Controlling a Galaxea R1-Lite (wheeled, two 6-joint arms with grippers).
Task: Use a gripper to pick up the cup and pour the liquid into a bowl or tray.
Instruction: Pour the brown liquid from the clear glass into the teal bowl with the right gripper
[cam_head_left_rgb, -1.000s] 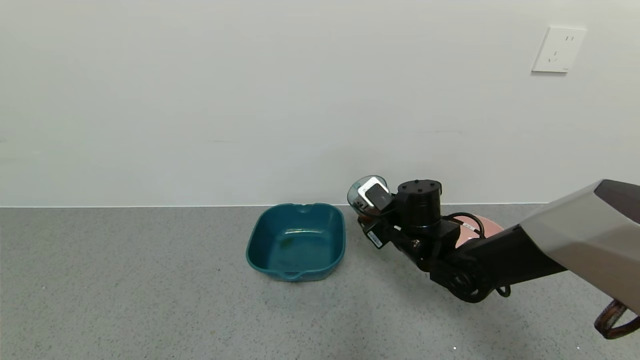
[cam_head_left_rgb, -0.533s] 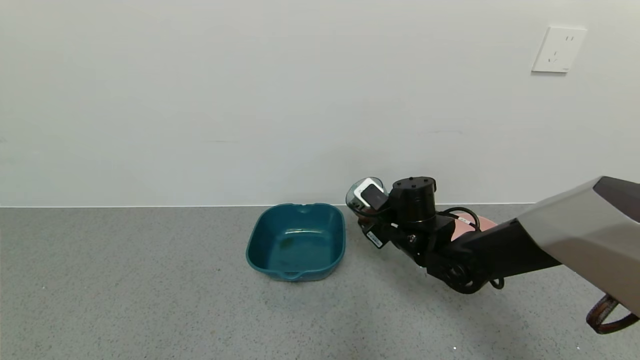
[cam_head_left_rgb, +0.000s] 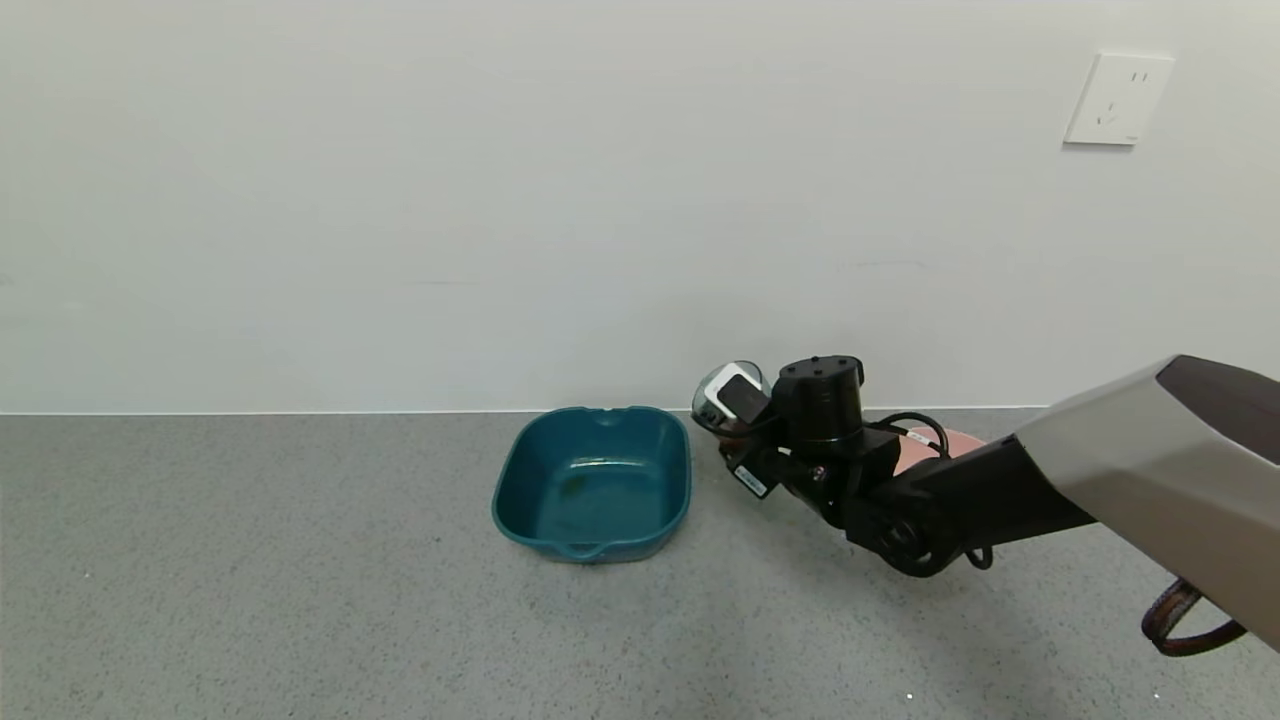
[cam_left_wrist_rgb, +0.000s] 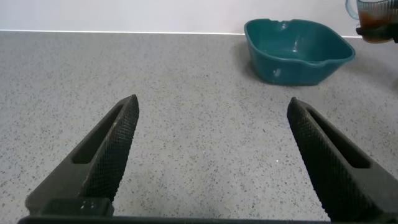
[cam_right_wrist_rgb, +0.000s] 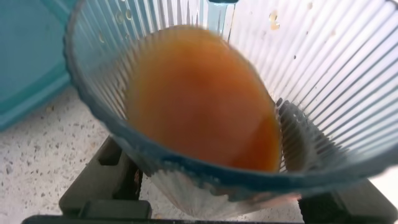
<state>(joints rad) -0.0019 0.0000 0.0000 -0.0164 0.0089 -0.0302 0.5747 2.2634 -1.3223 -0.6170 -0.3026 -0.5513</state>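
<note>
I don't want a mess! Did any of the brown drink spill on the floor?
No spill shows. The right hand holds the cup, tipped, but the liquid is all inside it. The teal tray beside it has only a faint smear on its bottom. The grey counter looks dry.

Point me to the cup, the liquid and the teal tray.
cup (cam_right_wrist_rgb: 323, 74), right wrist view, ribbed inner wall.
liquid (cam_right_wrist_rgb: 199, 99), right wrist view, middle of its surface.
teal tray (cam_head_left_rgb: 520, 520), head view, near left outer wall.
</note>
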